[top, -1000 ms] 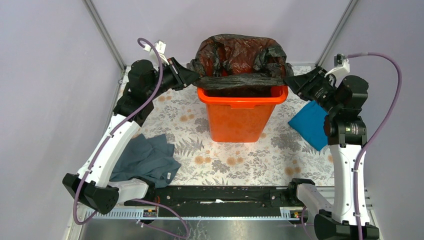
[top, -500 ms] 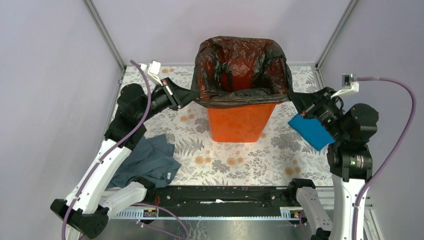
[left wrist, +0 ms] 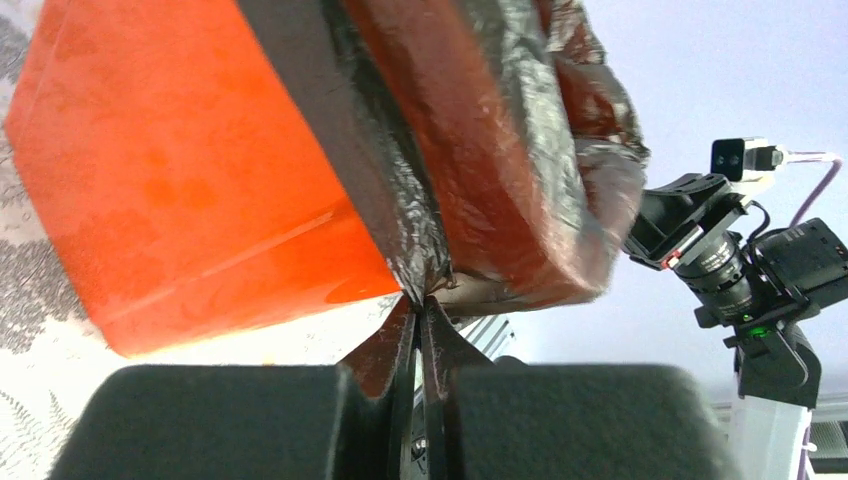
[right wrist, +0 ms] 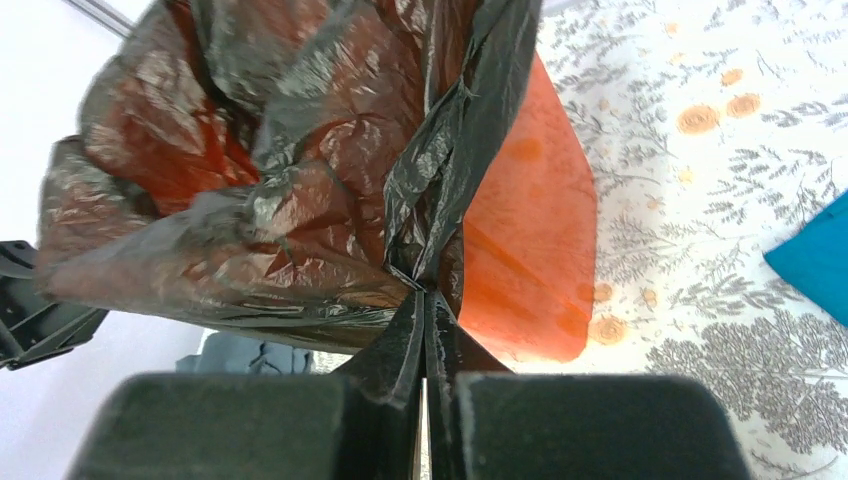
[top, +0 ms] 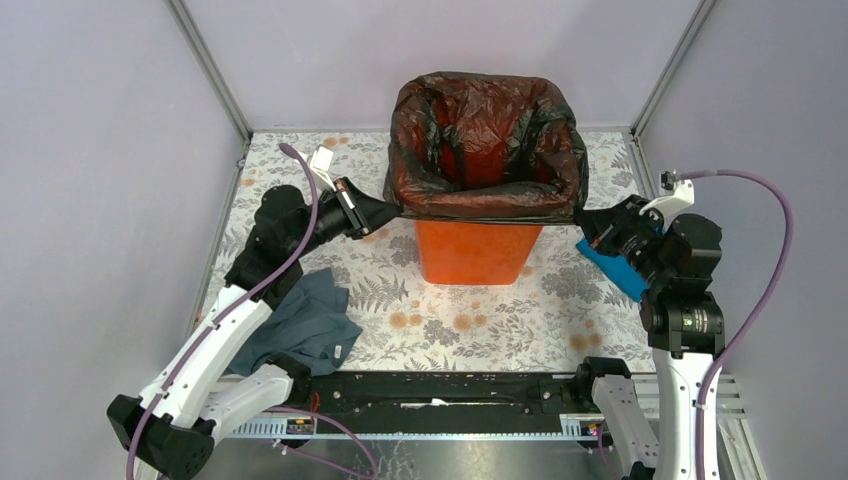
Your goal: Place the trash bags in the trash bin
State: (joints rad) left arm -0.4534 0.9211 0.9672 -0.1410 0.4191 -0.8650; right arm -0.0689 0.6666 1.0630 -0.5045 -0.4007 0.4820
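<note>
Bright, even, diffuse light fills every view; shadows on the floral-patterned counter (top: 480, 310) are faint and soft-edged. The glossy, crinkled black plastic trash bag (top: 485, 130) carries small white glints on its creases, and the tall orange plastic trash bin (left wrist: 190, 180) shows a mild sheen. Close to each wrist lens, the left tool (left wrist: 420, 305) and right tool (right wrist: 425, 295) are out of focus.

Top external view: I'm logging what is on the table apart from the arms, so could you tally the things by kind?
trash bag: 1
trash bin: 1
cloths: 2 (grey-blue cloth, bright blue cloth)
Total: 4
</note>
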